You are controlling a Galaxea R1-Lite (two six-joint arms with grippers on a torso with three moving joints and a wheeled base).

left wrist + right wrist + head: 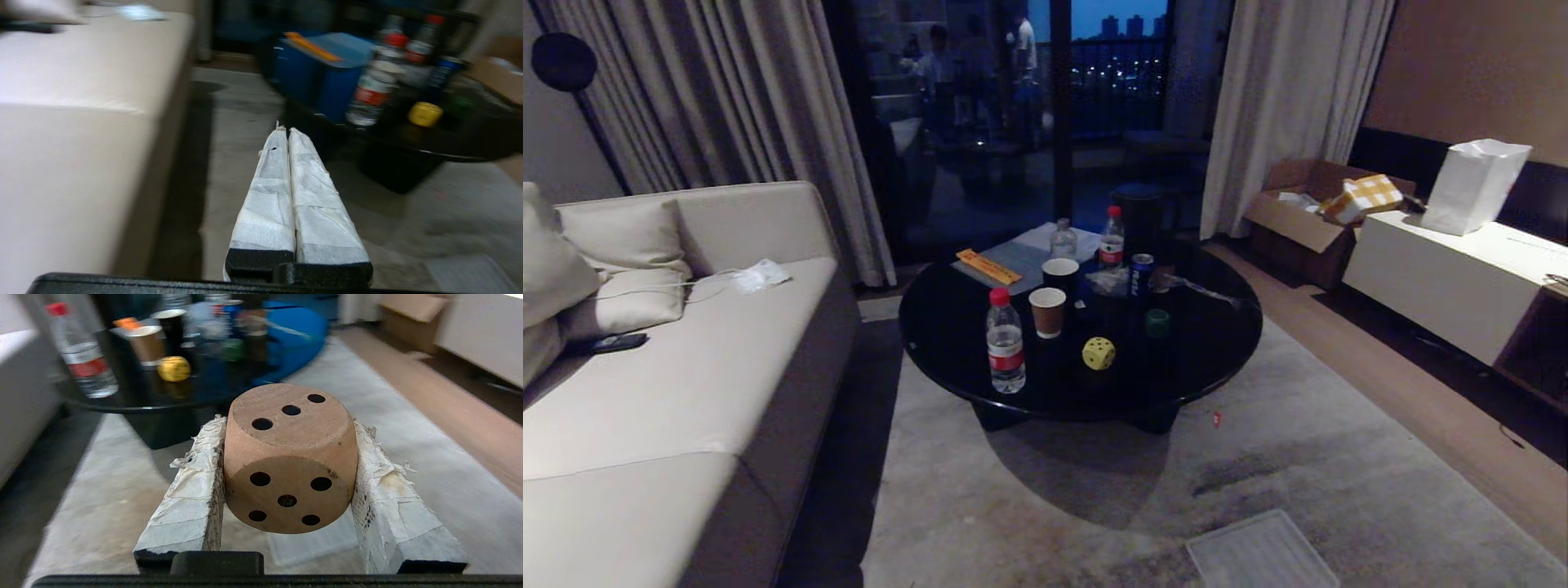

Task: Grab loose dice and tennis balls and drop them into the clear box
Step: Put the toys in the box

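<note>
My right gripper is shut on a tan die with dark pips, held above the grey carpet. The left gripper is shut with nothing in it, hanging beside the sofa. A yellow die with black pips rests near the front of the round black table. It also shows as the yellow die and the yellow die in the wrist views. A dark green die sits just behind it to the right. Neither arm appears in the head view. The clear box and the tennis balls are out of view.
Water bottles, paper cups and a can crowd the table. A beige sofa runs along the left. A flat ribbed lid lies on the carpet in front. A white cabinet and a cardboard box stand at the right.
</note>
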